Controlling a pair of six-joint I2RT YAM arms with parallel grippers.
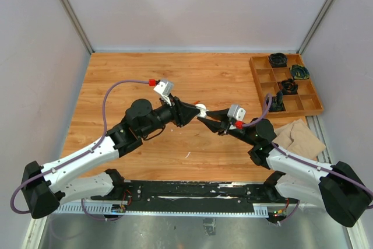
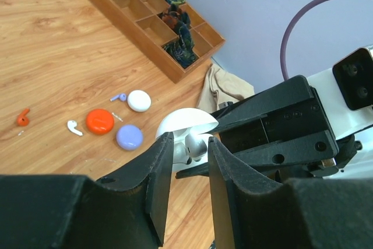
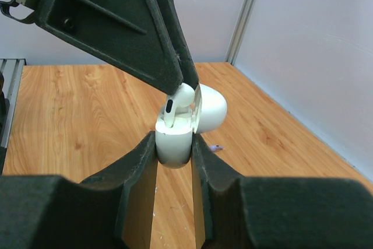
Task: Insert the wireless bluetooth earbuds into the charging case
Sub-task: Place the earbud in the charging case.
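case clamped, one bud seated at the socket

found the right gripper [image 3: 173,141] closed tight on the lower half of the white charging case [image 3: 175,151], with the lid [image 3: 211,109] swung back. noted a white earbud [image 3: 180,98] standing with its stem in the case and its head proud of the rim. found the left gripper [image 2: 189,141] meeting it from the opposite side, tips at the bud's head and a narrow gap between the fingers [image 2: 157,173]; could not tell whether the bud was gripped or merely touched. saw both grippers nose to nose above the middle of the table [image 1: 145,68].

recorded, well apart from the case on the boards, an orange-red earbud [image 2: 23,118], a second white earbud [image 2: 74,127] just beside a red puck [image 2: 99,121], and a pale purple earbud [image 2: 119,97] just beside a white puck [image 2: 139,101]. noted a lilac puck [image 2: 129,137] near the red one.

logged a wooden tray [image 1: 255,80] at the far right corner with dark bundled items [image 2: 175,27] in several compartments, and a tan cloth [image 2: 224,88] near its front edge.
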